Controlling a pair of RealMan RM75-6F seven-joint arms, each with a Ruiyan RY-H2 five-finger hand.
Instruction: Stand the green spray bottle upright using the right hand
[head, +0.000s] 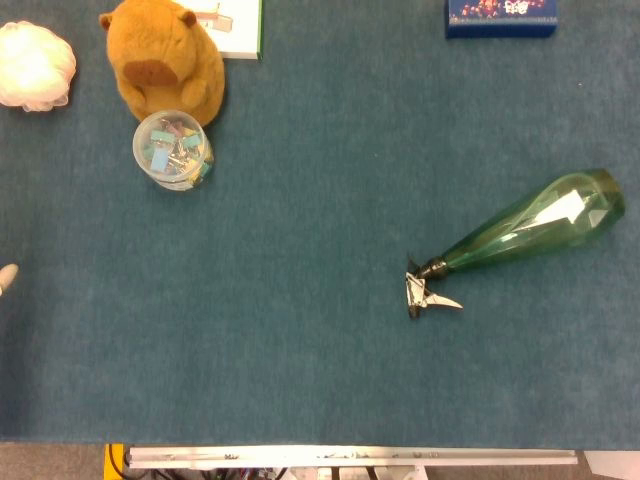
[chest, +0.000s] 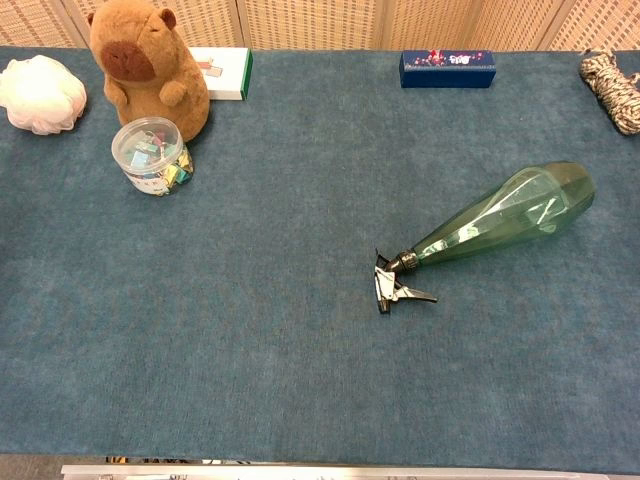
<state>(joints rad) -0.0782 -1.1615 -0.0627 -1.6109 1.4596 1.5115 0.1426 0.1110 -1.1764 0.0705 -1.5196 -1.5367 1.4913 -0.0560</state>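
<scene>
The table fills the view in blue felt. On it, right of centre, the green spray bottle lies on its side, nozzle toward the near edge, nothing touching it. No right hand in either view; a pale tip at the left edge could be the left hand, and I cannot tell its state. Loofah far left, then the plush capybara, the clip jar just in front of it, and further right the blue box, its print too small to read.

Capybara plush; clip jar; loofah
</scene>
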